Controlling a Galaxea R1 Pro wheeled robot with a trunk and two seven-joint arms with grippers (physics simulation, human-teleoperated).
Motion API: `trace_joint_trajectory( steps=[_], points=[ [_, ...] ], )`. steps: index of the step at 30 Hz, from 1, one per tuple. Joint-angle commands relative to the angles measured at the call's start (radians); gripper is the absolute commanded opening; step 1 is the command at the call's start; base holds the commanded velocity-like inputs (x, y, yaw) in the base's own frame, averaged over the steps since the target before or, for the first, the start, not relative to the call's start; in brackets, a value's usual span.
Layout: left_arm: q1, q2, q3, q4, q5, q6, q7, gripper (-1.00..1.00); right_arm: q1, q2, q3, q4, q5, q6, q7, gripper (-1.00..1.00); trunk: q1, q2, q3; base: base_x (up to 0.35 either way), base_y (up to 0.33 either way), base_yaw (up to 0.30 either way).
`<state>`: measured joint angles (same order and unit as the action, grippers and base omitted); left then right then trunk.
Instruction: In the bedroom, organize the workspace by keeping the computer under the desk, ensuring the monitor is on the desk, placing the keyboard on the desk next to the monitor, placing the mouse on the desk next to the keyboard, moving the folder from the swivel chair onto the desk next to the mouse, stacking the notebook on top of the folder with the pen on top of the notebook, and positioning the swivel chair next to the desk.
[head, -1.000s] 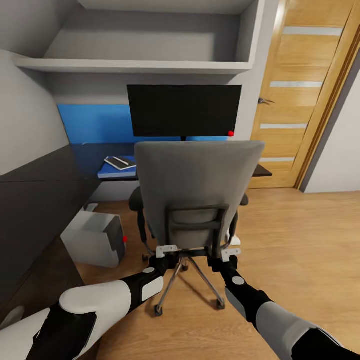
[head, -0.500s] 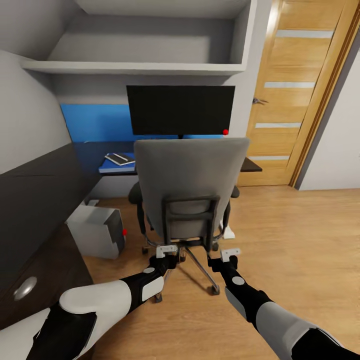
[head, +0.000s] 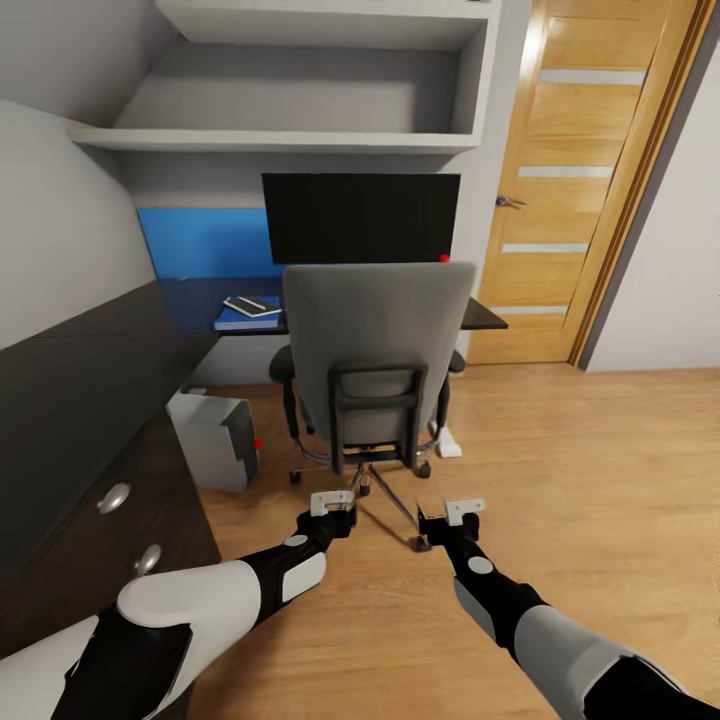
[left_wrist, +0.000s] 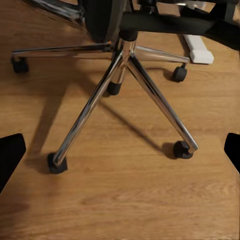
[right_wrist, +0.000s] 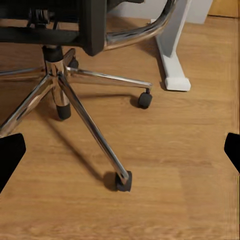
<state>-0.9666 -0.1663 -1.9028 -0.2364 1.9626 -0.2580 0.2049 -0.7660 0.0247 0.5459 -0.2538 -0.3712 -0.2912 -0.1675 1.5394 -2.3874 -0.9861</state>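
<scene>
Both sets of fingers are spread and hold nothing: the left gripper (head: 331, 503) and right gripper (head: 463, 512) hover low behind the swivel chair (head: 375, 345). From left to right: the computer (head: 214, 440) sits under the desk (head: 70, 385), the notebook (head: 251, 305) lies on the blue folder (head: 245, 317), and the monitor (head: 360, 218) stands behind the chair. The chair looks tucked in; keyboard, mouse and pen cannot be made out.

Grey swivel chair (head: 375, 340) (chrome base), blue folder (head: 247, 318).
</scene>
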Motion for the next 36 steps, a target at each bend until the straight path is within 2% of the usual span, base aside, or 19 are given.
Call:
trace_joint_trajectory(
  steps=[1, 4, 6, 7, 12, 13, 16, 17, 18, 21, 23, 32, 36],
  points=[
    [-0.001, 0.002, -0.009, -0.003, 0.005, -0.005, 0.006, 1.0, -0.001, 0.0, 0.009, 0.006, -0.007, -0.007, -0.006, 1.0, -0.001, 0.0, -0.001, -0.333, 0.0, 0.0],
    [0.005, 0.014, -0.01, -0.003, 0.005, -0.003, 0.005, 1.0, -0.001, -0.001, 0.008, 0.028, -0.007, -0.018, -0.006, 1.0, -0.001, 0.0, -0.001, -0.324, 0.0, 0.0],
    [0.036, 0.017, -0.009, -0.003, 0.006, -0.003, 0.005, 1.0, -0.001, -0.002, 0.008, 0.039, -0.008, -0.019, -0.007, 1.0, -0.005, 0.007, 0.002, -0.174, 0.0, 0.0],
    [0.081, 0.023, -0.009, -0.003, 0.006, -0.003, 0.005, 1.0, 0.0, 0.0, 0.01, 0.108, -0.009, -0.029, -0.007, 1.0, -0.008, 0.014, 0.005, -0.054, 0.0, 0.0],
    [0.116, 0.031, -0.009, -0.003, 0.006, -0.005, 0.005, 1.0, 0.005, 0.003, 0.011, 0.205, -0.01, -0.105, -0.007, 1.0, -0.028, 0.049, 0.021, -0.03, 0.0, 0.0],
    [0.195, 0.044, -0.009, -0.003, 0.006, -0.006, 0.01, 1.0, 0.1, -0.002, 0.008, 0.269, -0.012, -0.171, -0.009, 1.0, -0.031, 0.056, 0.024, 0.0, 0.0, 0.0],
    [0.237, 0.045, -0.009, -0.003, 0.006, -0.006, 0.03, 1.0, 0.151, -0.01, 0.007, 0.273, -0.011, -0.227, -0.012, 1.0, -0.043, 0.077, 0.034, 0.0, 0.0, 0.0],
    [0.282, 0.045, -0.009, -0.003, 0.006, -0.006, 0.058, 1.0, 0.197, -0.032, 0.006, 0.275, -0.012, -0.275, -0.013, 1.0, -0.047, 0.084, 0.037, 0.0, 0.0, 0.0],
    [0.302, 0.045, -0.009, -0.003, 0.006, -0.006, 0.063, 1.0, 0.217, -0.049, 0.006, 0.276, -0.015, -0.284, -0.013, 1.0, -0.051, 0.091, 0.04, 0.0, 0.0, 0.0],
    [0.317, 0.049, -0.009, -0.002, 0.006, -0.005, 0.071, 1.0, 0.24, -0.072, 0.006, 0.277, -0.019, -0.29, -0.013, 1.0, -0.062, 0.112, 0.049, 0.0, 0.0, 0.0],
    [0.32, 0.053, -0.01, -0.002, 0.005, -0.004, 0.073, 1.0, 0.247, -0.076, 0.006, 0.277, -0.019, -0.291, -0.013, 1.0, -0.07, 0.126, 0.055, 0.0, 0.0, 0.0],
    [0.322, 0.057, -0.009, 0.002, 0.004, -0.005, 0.08, 1.0, 0.253, -0.072, 0.01, 0.277, -0.018, -0.292, -0.012, 1.0, -0.104, 0.189, 0.084, 0.0, 0.0, 0.0],
    [0.322, 0.057, -0.01, 0.003, 0.003, -0.005, 0.101, 1.0, 0.254, -0.071, 0.011, 0.276, -0.017, -0.292, -0.012, 1.0, -0.12, 0.217, 0.096, -0.066, -0.045, 0.0]
  ],
)
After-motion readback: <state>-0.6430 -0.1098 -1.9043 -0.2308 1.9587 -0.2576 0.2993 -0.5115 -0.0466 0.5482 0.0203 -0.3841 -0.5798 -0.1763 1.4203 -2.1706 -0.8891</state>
